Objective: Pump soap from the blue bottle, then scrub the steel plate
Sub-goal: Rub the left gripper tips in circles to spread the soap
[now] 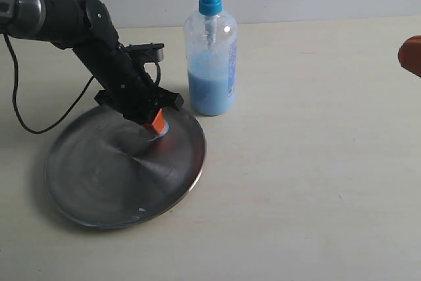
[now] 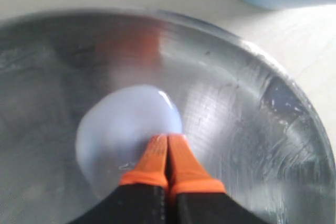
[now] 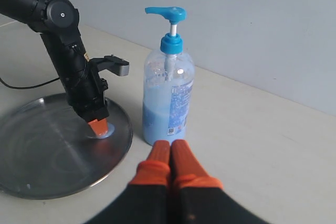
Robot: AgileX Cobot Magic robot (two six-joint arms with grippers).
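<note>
The left tool [image 2: 167, 140], clenched on nothing, has its tips in a soap [image 2: 121, 129] blob near the 1 o'clock edge of the steel plate [image 1: 99, 182]. Only the left wrist view shows how far the blob spreads. The blue bottle [image 1: 210, 64] stands on the counter [image 1: 316, 162] at the plate's 2 o'clock. The right wrist view shows the right tool [image 3: 170, 148], clenched empty, well away from the bottle.

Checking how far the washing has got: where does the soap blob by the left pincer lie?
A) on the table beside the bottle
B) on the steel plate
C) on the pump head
B: the left pincer, shut, dips its tips into the pale blue soap on the steel plate.
</note>
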